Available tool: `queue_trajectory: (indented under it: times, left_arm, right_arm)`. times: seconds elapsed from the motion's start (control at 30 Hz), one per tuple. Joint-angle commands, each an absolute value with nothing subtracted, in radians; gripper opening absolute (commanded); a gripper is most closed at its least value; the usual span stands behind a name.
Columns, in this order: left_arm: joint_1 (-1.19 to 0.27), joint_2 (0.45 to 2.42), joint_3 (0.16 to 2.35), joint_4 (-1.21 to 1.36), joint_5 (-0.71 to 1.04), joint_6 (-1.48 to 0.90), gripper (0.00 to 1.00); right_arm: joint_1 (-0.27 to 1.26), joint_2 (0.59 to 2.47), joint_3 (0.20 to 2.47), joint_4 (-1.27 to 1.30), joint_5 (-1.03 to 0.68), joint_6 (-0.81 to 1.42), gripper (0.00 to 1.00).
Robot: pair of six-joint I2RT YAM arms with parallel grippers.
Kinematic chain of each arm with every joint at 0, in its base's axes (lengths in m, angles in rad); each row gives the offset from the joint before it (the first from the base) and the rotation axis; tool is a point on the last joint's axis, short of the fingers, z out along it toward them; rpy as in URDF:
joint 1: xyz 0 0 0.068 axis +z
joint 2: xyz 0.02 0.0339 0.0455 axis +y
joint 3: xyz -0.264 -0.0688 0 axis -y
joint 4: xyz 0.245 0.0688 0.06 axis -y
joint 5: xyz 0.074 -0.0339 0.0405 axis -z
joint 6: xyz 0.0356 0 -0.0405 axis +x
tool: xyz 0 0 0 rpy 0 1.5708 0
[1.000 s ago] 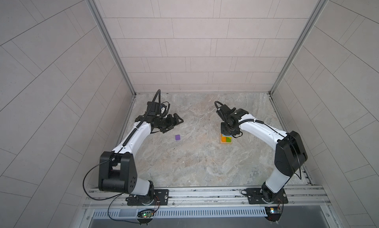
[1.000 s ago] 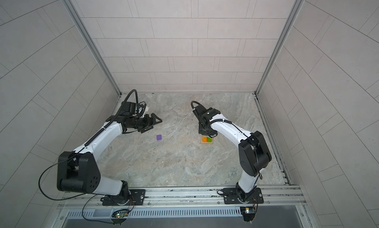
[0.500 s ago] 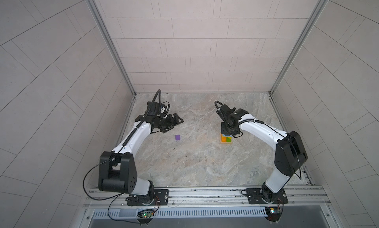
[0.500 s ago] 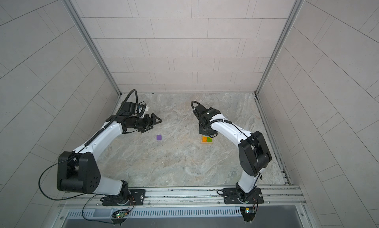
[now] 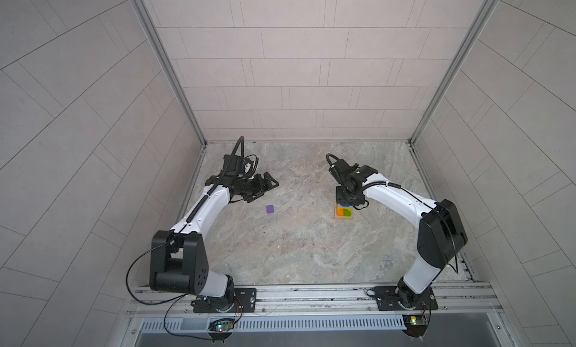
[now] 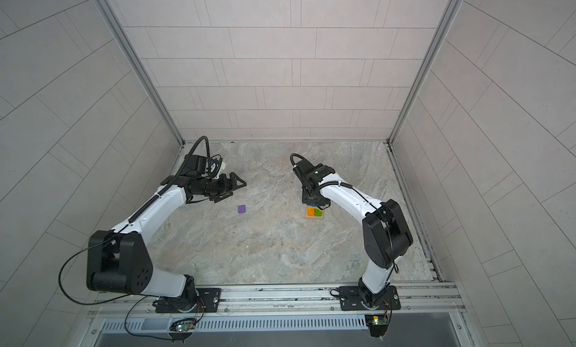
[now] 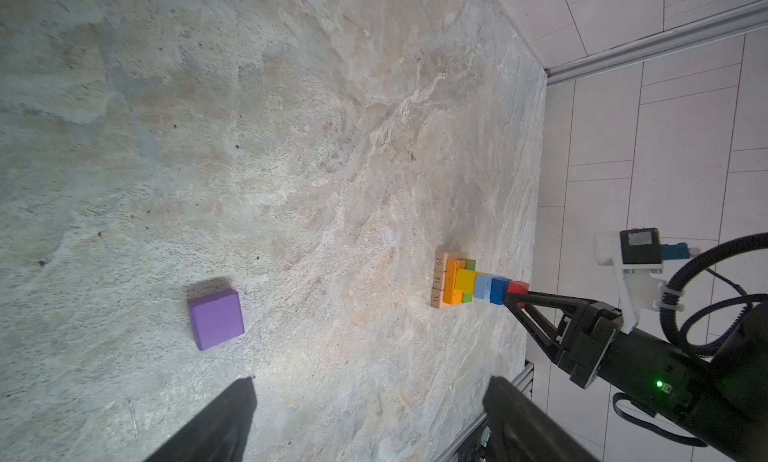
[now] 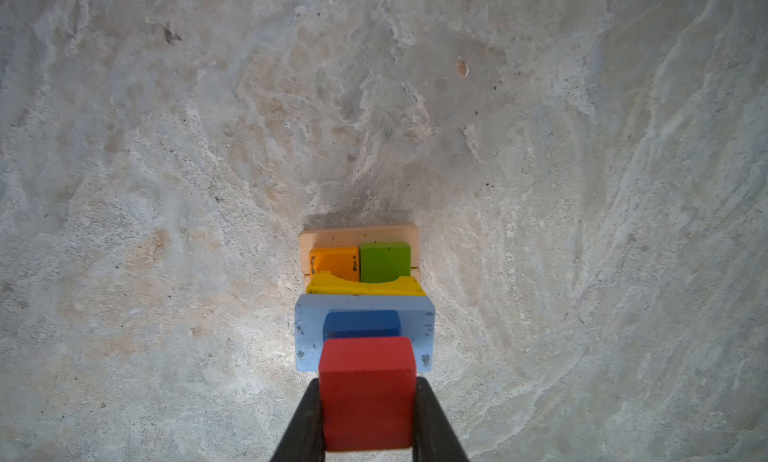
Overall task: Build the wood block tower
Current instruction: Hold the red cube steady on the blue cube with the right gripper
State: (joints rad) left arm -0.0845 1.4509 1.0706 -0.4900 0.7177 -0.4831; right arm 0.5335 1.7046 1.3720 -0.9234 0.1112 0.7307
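Right tool (image 5: 345, 202) hides the tower (image 5: 343, 213) top in both top views.

You had soft, even light in both top views, though wall lines (image 5: 62, 111) bowed toward the edges. Your wrist views darkened at the corners; the purple cube (image 7: 216, 319) threw a short shadow, and the near red cube (image 8: 368, 391) looked soft.

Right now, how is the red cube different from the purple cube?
The red cube is pinched in the shut right gripper; the purple cube is held by nothing. The red cube is at the top of the tower, over the blue cube; the purple cube lies alone on the table, apart from the tower. Both are small coloured cubes.
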Motion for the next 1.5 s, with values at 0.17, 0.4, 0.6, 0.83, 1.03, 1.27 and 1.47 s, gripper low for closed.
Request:
queue_trajectory:
  times: [0.17, 0.4, 0.6, 0.83, 1.03, 1.27, 1.47]
  left_arm:
    - [-0.079, 1.437, 1.068, -0.486, 0.719, -0.486, 0.93]
    - [-0.079, 1.436, 1.069, -0.486, 0.719, -0.486, 0.93]
    - [-0.08, 1.434, 1.068, -0.486, 0.719, -0.485, 0.93]
    - [-0.08, 1.433, 1.068, -0.486, 0.718, -0.485, 0.93]
    - [-0.079, 1.433, 1.069, -0.486, 0.718, -0.485, 0.93]
    - [-0.08, 1.436, 1.068, -0.486, 0.719, -0.485, 0.93]
    - [-0.078, 1.436, 1.069, -0.486, 0.719, -0.485, 0.93]
  right_arm:
    - [0.531, 1.689, 1.371, -0.929, 0.115, 0.737, 0.28]
    - [0.531, 1.69, 1.368, -0.925, 0.112, 0.735, 0.31]
    - [0.531, 1.692, 1.367, -0.925, 0.111, 0.736, 0.31]
    - [0.531, 1.691, 1.365, -0.927, 0.117, 0.737, 0.32]
    - [0.53, 1.691, 1.365, -0.929, 0.119, 0.735, 0.33]
    - [0.53, 1.691, 1.365, -0.93, 0.118, 0.735, 0.35]
    - [0.53, 1.694, 1.366, -0.93, 0.118, 0.734, 0.36]
